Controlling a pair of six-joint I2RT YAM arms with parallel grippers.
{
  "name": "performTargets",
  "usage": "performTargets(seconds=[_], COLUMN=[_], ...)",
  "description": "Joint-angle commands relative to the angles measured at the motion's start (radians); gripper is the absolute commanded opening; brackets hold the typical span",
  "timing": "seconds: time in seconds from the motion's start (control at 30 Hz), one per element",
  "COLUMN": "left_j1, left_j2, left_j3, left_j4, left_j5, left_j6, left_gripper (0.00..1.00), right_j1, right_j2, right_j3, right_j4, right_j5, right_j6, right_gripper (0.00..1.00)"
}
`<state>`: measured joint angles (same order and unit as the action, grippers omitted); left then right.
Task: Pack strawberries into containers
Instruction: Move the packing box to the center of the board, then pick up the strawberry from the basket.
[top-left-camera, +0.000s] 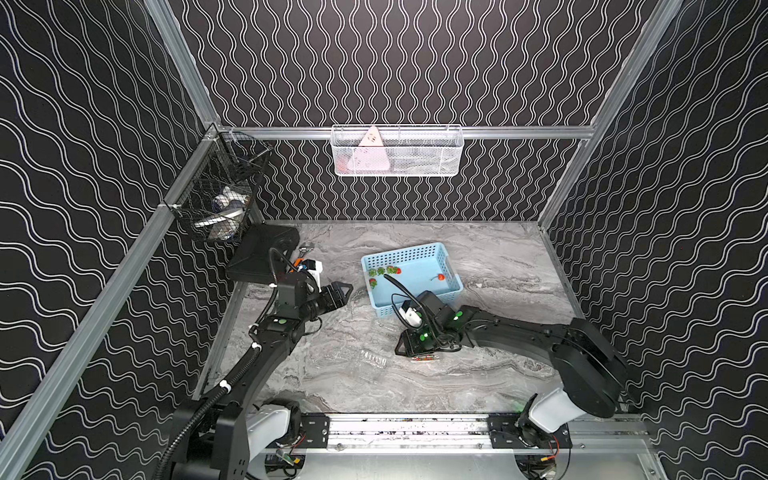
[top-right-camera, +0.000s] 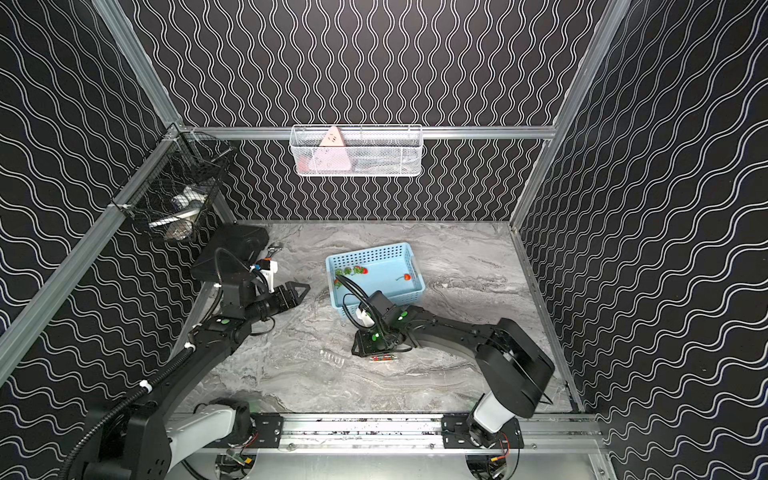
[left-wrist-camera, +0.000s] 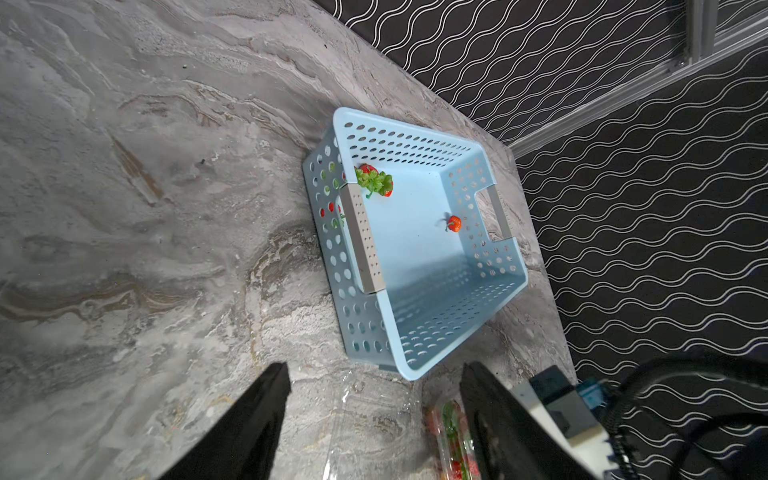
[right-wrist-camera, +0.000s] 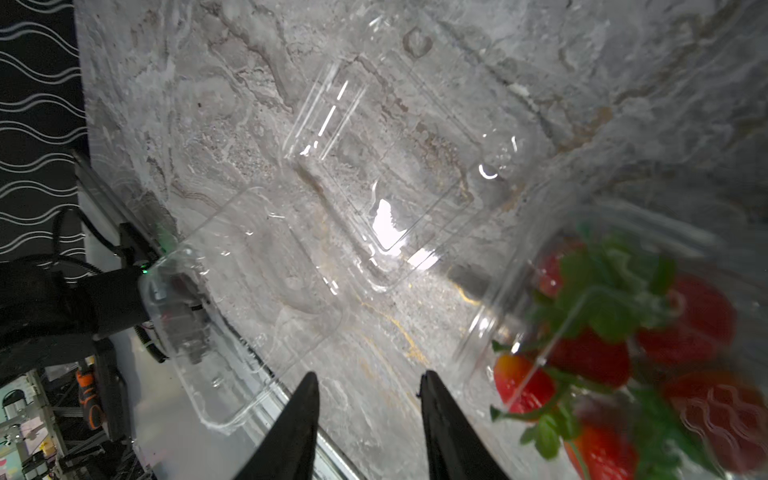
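**Clear lanes and blockers**

Bare desk (top-left-camera: 511, 266) beyond and right of blue basket (top-left-camera: 405, 252): free passage. Bare strip also between basket and left arm (top-left-camera: 286, 328). Near middle crowded: open clear container (right-wrist-camera: 374, 166) lying flat, filled container (right-wrist-camera: 623, 332) just beside, right arm (top-left-camera: 519, 332) stretched low across desk there. Basket open from above, floor mostly bare.

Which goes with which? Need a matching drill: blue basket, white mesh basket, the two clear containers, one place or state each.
Column A
1. blue basket
2. white mesh basket
3. clear container beside the right hand
4. the other clear container

Column B
a. empty
b. hangs on the back rail
c. packed with strawberries
d. holds a few loose strawberries

Pairs: 1-d, 2-b, 3-c, 4-a
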<state>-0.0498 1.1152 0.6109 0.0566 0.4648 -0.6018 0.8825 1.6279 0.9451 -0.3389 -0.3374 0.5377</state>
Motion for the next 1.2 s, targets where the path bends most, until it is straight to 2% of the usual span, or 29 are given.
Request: performTargets(seconds=[0.0,0.17,0.3,0.43,0.57,0.73,0.83,1.0,1.17], left_j1=[0.014,0.022,0.024,0.024,0.024,0.023,0.021,0.004,-0.013], left_j2=[0.009,0.021,0.043,0.067,0.117,0.251,0.330,0.471,0.547], left_j3=[0.025,0.056,0.083,0.108,0.141,0.212,0.256,0.352,0.416], left_j4=[0.019,-0.011,-0.024,-0.042,-0.052,-0.034,-0.017,-0.053,-0.086], left_j5=[0.053,0.076,0.094,0.106,0.127,0.166,0.189,0.237,0.247], left_j6=[-0.006,0.014,0.028,0.044,0.057,0.072,0.073,0.121,0.159], left_gripper=[0.71,0.71,0.71,0.71,0.71,0.71,0.70,0.70,0.69], right_j1=[-0.002,-0.084,-0.201,-0.306,-0.320,-0.336,-0.364,-0.374,-0.391], right_j2=[0.032,-0.020,-0.089,-0.094,-0.066,0.089,0.250,0.549,0.669], right_j3=[0.012,-0.047,-0.071,-0.009,0.120,0.355,0.522,0.854,0.945], right_j4=[-0.080,-0.114,-0.155,-0.215,-0.233,-0.225,-0.239,-0.334,-0.230], right_j5=[0.069,0.119,0.146,0.156,0.099,0.073,0.071,0.161,0.123], right_j6=[-0.013,0.000,-0.040,-0.120,-0.162,-0.224,-0.292,-0.420,-0.482], right_gripper=[0.42,0.42,0.42,0.42,0.42,0.45,0.48,0.52,0.58])
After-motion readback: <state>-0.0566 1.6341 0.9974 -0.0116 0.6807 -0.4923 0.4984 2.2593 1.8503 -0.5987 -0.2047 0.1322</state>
